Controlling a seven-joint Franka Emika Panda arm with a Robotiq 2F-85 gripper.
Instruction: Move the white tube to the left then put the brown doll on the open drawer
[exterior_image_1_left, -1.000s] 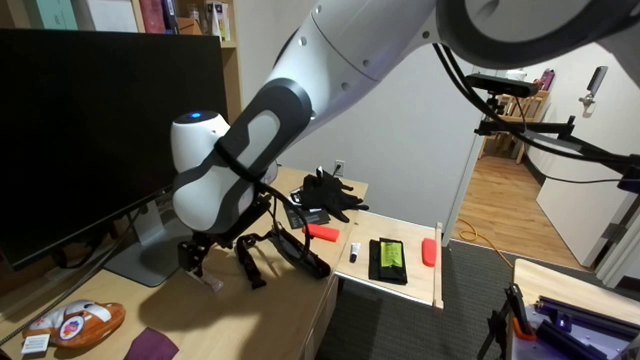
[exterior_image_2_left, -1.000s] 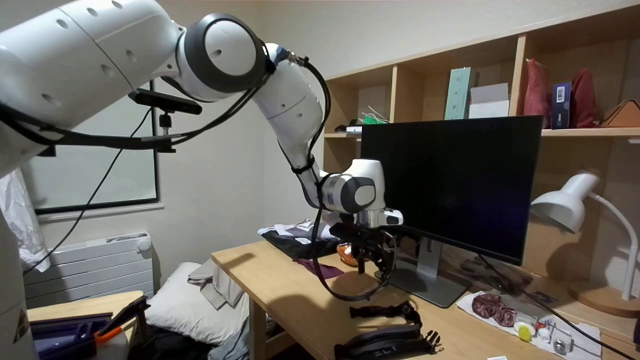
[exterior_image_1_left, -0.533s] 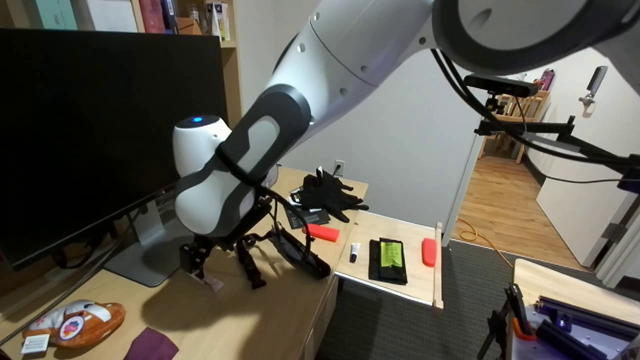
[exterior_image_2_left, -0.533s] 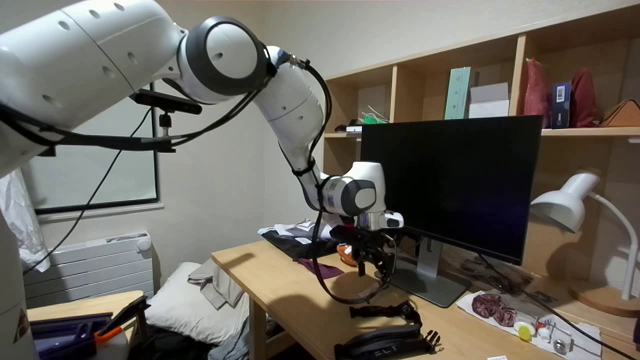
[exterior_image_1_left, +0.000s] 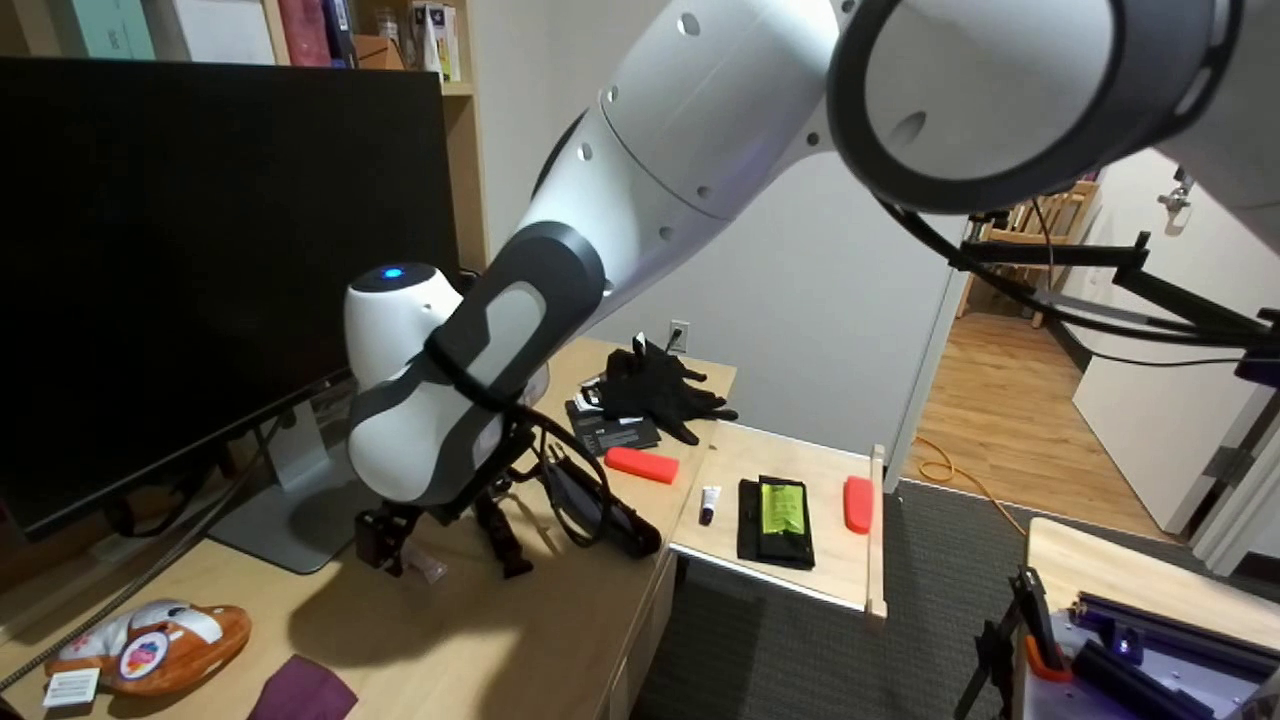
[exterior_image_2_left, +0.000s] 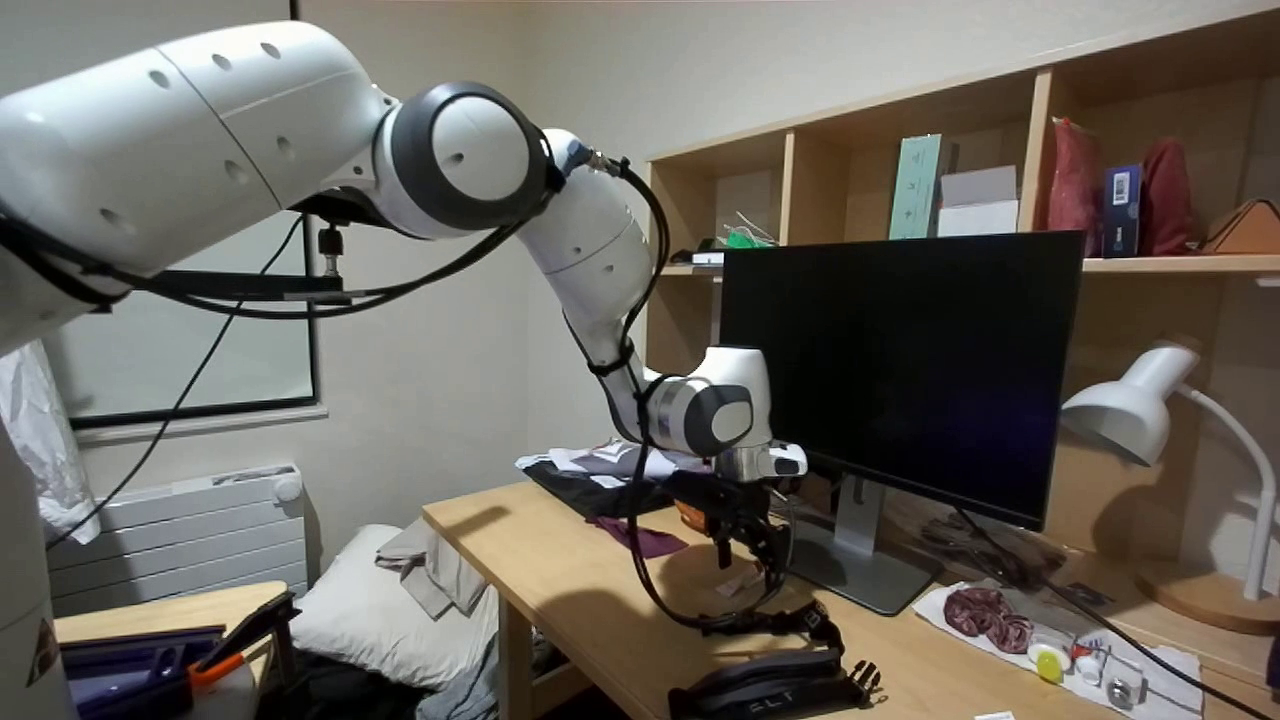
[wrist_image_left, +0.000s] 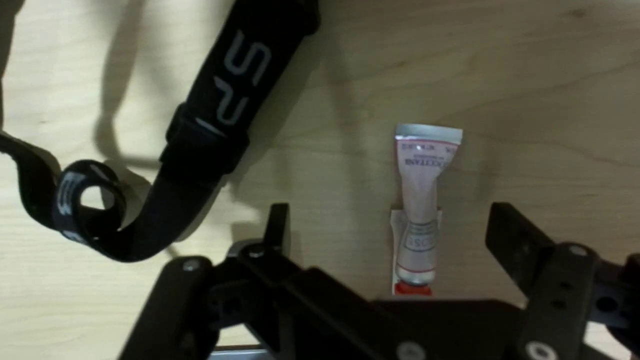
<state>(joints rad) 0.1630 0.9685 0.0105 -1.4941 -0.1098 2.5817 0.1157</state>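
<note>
A pinkish-white tube (wrist_image_left: 419, 215) with a red cap lies on the desk over a thin pale strip in the wrist view; it also shows in both exterior views (exterior_image_1_left: 425, 565) (exterior_image_2_left: 735, 583). My gripper (wrist_image_left: 389, 220) is open, its fingers apart on either side of the tube without touching it. It is low over the desk in both exterior views (exterior_image_1_left: 385, 550) (exterior_image_2_left: 750, 560). The brown doll (exterior_image_1_left: 190, 660), an orange-brown plush with a white tag, lies on the desk near the monitor; it is mostly hidden in an exterior view (exterior_image_2_left: 692, 517). The open drawer (exterior_image_1_left: 830, 580) sticks out from the desk.
A black strap pouch (wrist_image_left: 200, 135) lies beside the gripper. A monitor (exterior_image_1_left: 220, 280) stands close behind. A purple cloth (exterior_image_1_left: 303, 690), red stick (exterior_image_1_left: 642, 465) and black gloves (exterior_image_1_left: 655, 385) lie on the desk. The drawer holds a small tube (exterior_image_1_left: 709, 505), black-green pack (exterior_image_1_left: 778, 520) and red piece (exterior_image_1_left: 858, 503).
The arm and gripper have come down closer to the desk, over the pinkish-white tube. The tube, the doll and the drawer have not visibly moved.
</note>
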